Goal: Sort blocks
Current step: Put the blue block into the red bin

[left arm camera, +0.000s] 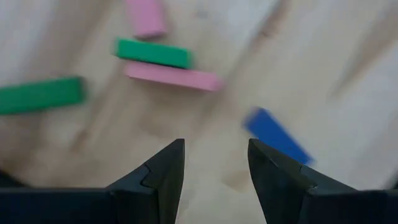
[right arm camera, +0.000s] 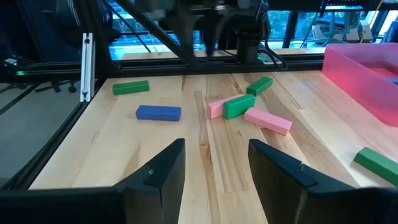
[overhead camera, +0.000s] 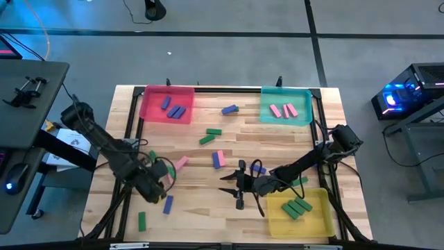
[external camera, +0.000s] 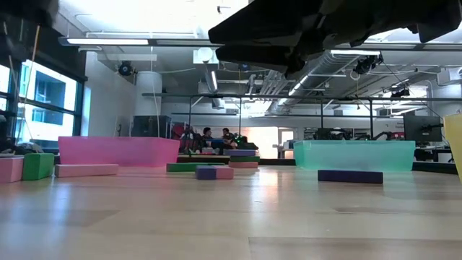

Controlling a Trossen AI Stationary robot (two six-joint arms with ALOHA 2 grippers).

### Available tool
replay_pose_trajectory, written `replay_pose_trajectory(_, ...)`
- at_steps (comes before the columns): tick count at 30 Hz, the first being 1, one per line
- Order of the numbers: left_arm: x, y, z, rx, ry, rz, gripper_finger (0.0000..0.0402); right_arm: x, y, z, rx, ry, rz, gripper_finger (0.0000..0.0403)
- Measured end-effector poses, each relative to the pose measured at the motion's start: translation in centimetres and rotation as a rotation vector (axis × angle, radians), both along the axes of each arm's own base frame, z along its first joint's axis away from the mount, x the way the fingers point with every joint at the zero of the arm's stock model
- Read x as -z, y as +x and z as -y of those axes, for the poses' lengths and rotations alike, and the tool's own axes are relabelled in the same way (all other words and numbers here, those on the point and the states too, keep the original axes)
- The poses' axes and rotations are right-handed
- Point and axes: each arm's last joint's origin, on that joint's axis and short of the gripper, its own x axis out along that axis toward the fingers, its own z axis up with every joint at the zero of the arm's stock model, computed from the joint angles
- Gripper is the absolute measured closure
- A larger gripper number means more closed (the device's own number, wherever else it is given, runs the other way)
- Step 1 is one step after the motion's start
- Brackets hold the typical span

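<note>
Roughly half sorted, judging by the trays: three blue-purple blocks (overhead camera: 173, 108) in the pink tray (overhead camera: 147, 110), two pink blocks (overhead camera: 283, 110) in the teal tray (overhead camera: 266, 111), about four green blocks (overhead camera: 296, 207) in the yellow tray (overhead camera: 322, 221). Still loose on the counter (overhead camera: 277, 139): a blue-purple block (overhead camera: 230, 109) between the far trays, two green ones (overhead camera: 210, 135) mid-counter, a pink and blue-purple pair (overhead camera: 218, 159) touching near the middle, another blue-purple one (overhead camera: 258, 169) beside the right arm, plus a cluster around the left arm. Left end effector (left arm camera: 214, 163) spread and empty, poised low over the counter's near left, a blue-purple block (left arm camera: 275, 134) lying just ahead of one fingertip and slightly off to its side, not between the fingers; a green block (left arm camera: 153, 53) atop or against a pink one (left arm camera: 171, 76) a little farther on. Right end effector (right arm camera: 214, 163) likewise spread and empty, near the counter's centre, beside the yellow tray, facing the left-hand cluster from well apart.
</note>
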Motion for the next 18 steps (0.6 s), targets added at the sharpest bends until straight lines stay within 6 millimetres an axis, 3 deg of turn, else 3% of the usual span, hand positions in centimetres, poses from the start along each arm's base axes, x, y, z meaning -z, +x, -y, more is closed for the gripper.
replay_pose_trajectory(7, 0.1, -0.1, 3.6, -0.072, -0.179, 0.149, 0.0239, 0.0, 0.0, 0.1, -0.005, -0.035, -0.001, 0.0242)
replay_pose_trajectory(12, 1.3, 0.9, 5.8, -0.071, -0.228, 0.215, 0.0237, 0.0, 0.2, 0.5, 0.004, -0.044, -0.003, 0.0242)
replay_pose_trajectory(18, 4.3, 1.8, 6.4, -0.128, -0.186, 0.071, 0.0216, 0.3, 0.3, 1.0, 0.017, -0.057, -0.03, 0.0242)
